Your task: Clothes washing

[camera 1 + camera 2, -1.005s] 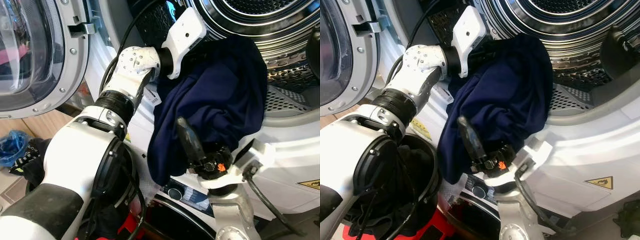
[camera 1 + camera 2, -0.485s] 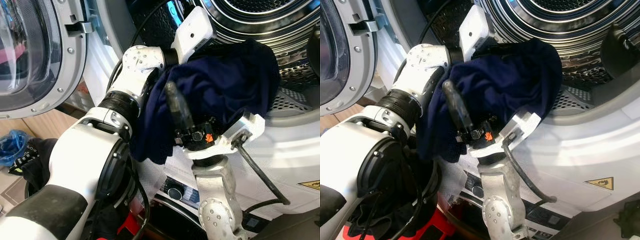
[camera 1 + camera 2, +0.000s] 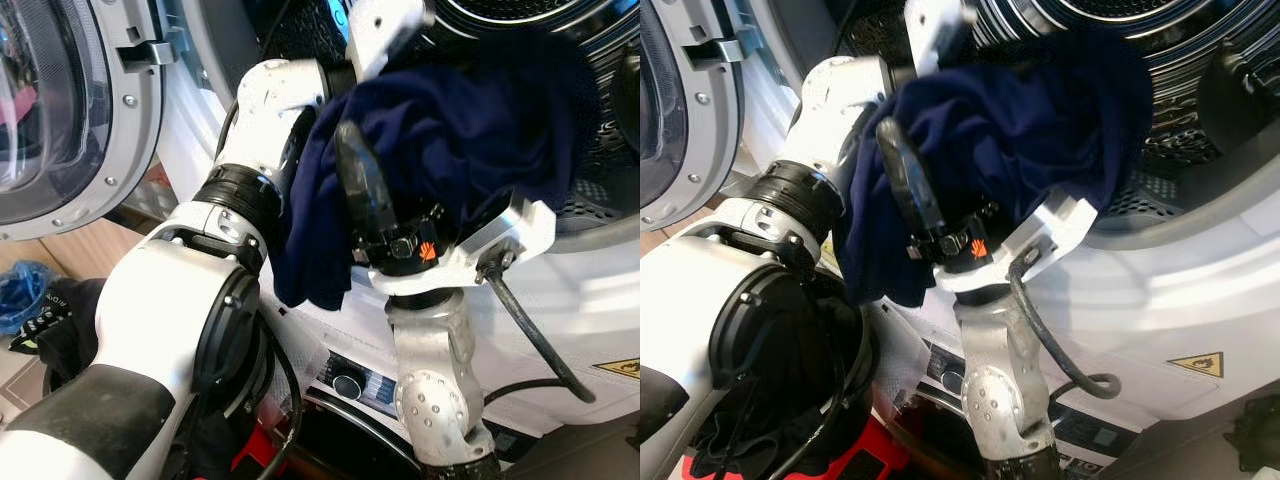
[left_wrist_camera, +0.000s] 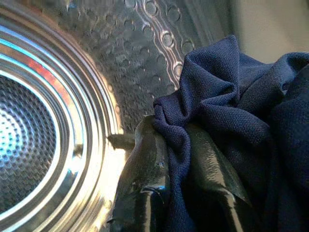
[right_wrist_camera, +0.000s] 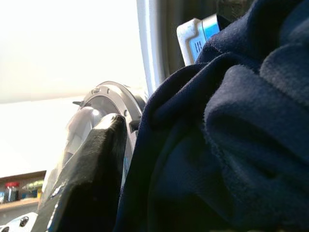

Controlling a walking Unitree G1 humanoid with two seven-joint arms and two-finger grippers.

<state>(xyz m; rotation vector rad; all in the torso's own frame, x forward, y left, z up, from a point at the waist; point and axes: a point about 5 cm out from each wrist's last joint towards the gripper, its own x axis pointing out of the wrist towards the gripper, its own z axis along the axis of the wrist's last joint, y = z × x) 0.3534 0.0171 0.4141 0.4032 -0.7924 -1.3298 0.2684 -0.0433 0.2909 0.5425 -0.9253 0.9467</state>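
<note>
From the left eye view, a dark navy garment [image 3: 470,130] of soft knit cloth is bunched at the mouth of the washing machine drum [image 3: 590,60], its lower folds hanging down over the white front panel [image 3: 590,310]. The right gripper [image 3: 365,195] presses against the cloth from below, one long black finger standing upright against the fabric; whether it actually grasps the cloth I cannot tell. The white left arm [image 3: 260,120] reaches up beside the garment towards the drum opening. The round glass door [image 3: 60,110] stands swung open to the left, with a shiny metal latch.

The right eye view shows the same heap of navy cloth against ribbed, perforated steel, a yellow warning sticker [image 3: 1200,363] on the white panel, and a dark laundry basket [image 3: 800,390] below.

In the left wrist view, the left gripper [image 4: 176,159] has its two glossy black fingers closed on a fold of the navy fabric, inside the dimpled, gleaming steel drum.

In the right wrist view, a matte black finger [image 5: 91,179] lies alongside the fuzzy navy cloth, with the door ring beyond.
</note>
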